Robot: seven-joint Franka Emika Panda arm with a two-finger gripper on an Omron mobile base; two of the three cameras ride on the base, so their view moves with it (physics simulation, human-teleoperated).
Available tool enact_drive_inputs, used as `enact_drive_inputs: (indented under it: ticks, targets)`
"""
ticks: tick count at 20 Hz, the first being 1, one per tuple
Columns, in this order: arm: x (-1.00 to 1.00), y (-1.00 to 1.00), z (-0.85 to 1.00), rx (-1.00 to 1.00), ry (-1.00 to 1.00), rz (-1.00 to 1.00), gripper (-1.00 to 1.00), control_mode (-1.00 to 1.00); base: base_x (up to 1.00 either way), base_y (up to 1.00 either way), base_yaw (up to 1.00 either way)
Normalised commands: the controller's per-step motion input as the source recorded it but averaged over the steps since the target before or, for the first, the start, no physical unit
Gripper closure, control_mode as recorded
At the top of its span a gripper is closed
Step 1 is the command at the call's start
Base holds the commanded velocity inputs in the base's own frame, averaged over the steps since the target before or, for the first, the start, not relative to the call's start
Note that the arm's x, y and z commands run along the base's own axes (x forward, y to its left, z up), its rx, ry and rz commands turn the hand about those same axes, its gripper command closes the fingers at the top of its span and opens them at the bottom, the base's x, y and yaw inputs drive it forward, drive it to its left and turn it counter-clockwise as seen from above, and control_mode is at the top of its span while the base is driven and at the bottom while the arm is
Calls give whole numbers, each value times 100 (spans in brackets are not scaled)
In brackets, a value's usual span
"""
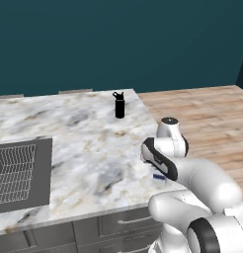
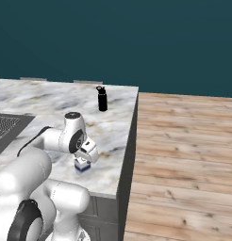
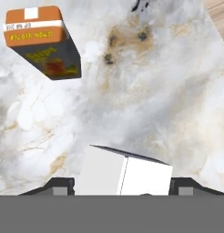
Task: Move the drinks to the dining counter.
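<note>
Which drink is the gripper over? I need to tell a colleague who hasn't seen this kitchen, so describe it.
On the marble counter, look near the front corner beside the wooden floor, well in front of the tall black bottle. Right below the gripper stands a small blue-and-white carton. Unlike the orange drink container close by, it is white on top with a blue base.

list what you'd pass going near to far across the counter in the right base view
blue-and-white carton under the gripper → bare marble of the counter → black bottle near the far edge
</note>
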Motion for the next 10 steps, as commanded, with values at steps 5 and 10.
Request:
enact_drive_inputs:
  ticks: [5, 10]
  targets:
    - [-2, -3, 1, 0, 0, 0, 100, -100, 0, 0, 0]
    - [-35, -21, 33, 1, -1, 0, 100, -100, 0, 0, 0]
